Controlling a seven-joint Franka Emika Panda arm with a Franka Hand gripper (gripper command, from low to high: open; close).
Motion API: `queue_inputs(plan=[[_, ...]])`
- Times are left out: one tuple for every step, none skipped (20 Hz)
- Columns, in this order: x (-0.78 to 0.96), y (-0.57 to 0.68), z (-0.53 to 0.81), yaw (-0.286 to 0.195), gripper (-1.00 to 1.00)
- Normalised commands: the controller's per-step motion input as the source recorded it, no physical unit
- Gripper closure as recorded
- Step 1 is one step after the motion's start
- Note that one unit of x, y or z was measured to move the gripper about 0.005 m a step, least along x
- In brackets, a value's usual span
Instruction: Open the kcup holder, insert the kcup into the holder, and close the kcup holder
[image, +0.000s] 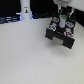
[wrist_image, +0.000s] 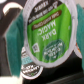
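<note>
Green-topped kcup (wrist_image: 46, 36) fills the wrist view, clamped in the claw (image: 63, 14), which hangs above the black kcup holder (image: 61, 34) on the white worktop (image: 25, 55).

One black kcup holder (image: 60, 34) is counted at the right of the exterior view, its drawer seen drawn out. Several colourful pods (image: 56, 21) are seen inside it; an exact number cannot be told. One white bottle-like object (image: 25, 9) is recorded at upper left. One green-topped kcup (wrist_image: 46, 35) is noted, filling the wrist view.
</note>
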Motion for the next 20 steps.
queue_inputs(plan=[[0.03,-0.03,-0.17,-0.011,1.00],[0.01,-0.01,-0.23,-0.005,1.00],[0.01,-0.02,-0.23,-0.005,1.00],[0.01,-0.01,-0.24,-0.003,1.00],[0.02,0.05,-0.21,0.007,1.00],[0.04,0.06,-0.20,0.012,1.00],[0.06,0.08,-0.20,0.020,1.00],[0.04,0.08,-0.22,0.026,1.00],[0.04,0.15,-0.22,0.038,1.00],[0.12,0.14,-0.16,0.027,1.00],[0.09,0.18,-0.17,0.038,1.00],[0.07,0.21,-0.19,0.042,1.00],[0.07,0.21,-0.17,0.044,1.00],[0.05,0.20,-0.18,0.042,1.00],[0.05,0.16,-0.18,0.038,1.00],[0.00,0.00,0.13,0.000,1.00],[-0.01,0.00,0.33,-0.007,1.00],[-0.07,0.06,0.41,-0.010,1.00],[-0.01,0.03,0.39,0.000,1.00],[0.00,0.01,0.23,0.000,1.00]])
